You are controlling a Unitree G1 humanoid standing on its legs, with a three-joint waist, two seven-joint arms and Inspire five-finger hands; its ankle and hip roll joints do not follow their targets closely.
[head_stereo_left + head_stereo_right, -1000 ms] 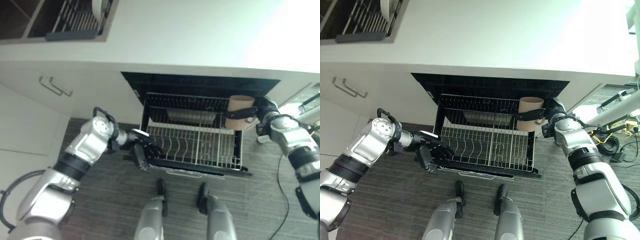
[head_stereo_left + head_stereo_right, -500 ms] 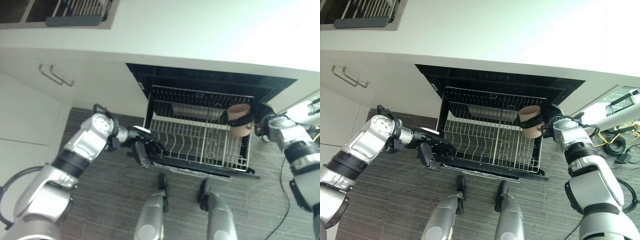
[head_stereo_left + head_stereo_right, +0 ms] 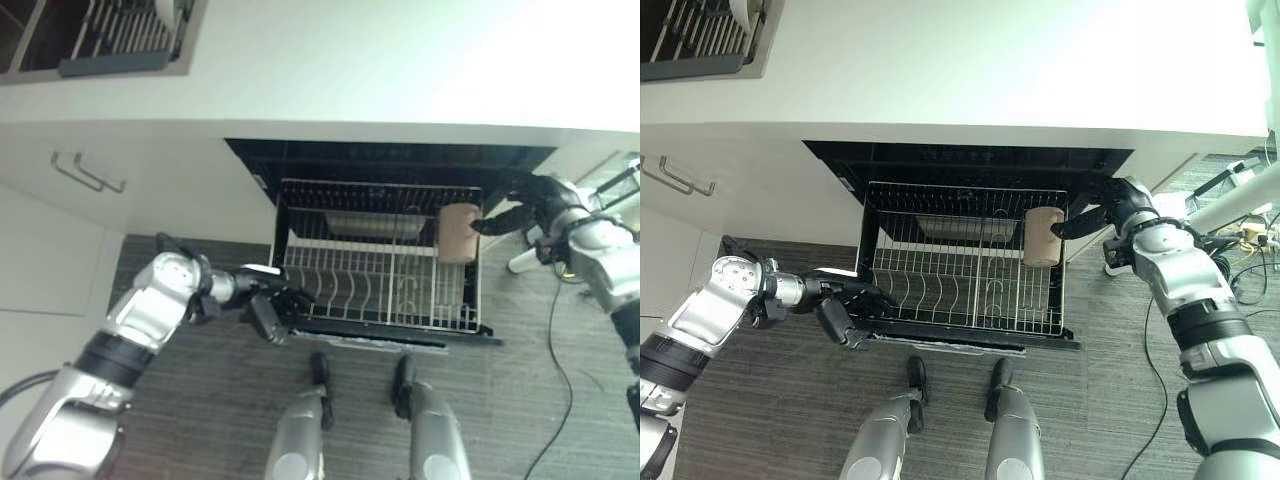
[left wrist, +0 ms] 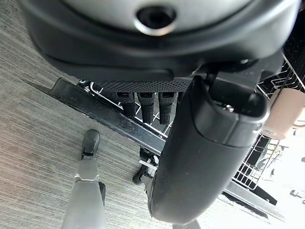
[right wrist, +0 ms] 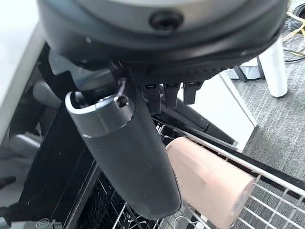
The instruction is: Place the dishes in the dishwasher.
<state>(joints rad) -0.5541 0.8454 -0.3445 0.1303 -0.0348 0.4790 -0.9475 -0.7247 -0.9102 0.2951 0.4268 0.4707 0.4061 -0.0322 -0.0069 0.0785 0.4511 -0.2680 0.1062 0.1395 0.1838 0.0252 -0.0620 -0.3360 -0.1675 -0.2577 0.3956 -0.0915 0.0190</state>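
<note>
A pale pink cup (image 3: 1043, 237) lies in the pulled-out wire dishwasher rack (image 3: 960, 270) at 3 o'clock, above grey striped flooring (image 3: 760, 400). The right hand (image 3: 1095, 213) hovers open beside it; the left hand (image 3: 840, 300) is open at the rack's front corner.

No text, label, number or sign can be read anywhere.

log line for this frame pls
right hand: open, beside cup | cup: lying in rack, right rear | left hand: at rack front-left edge | stage: cup placed
</note>
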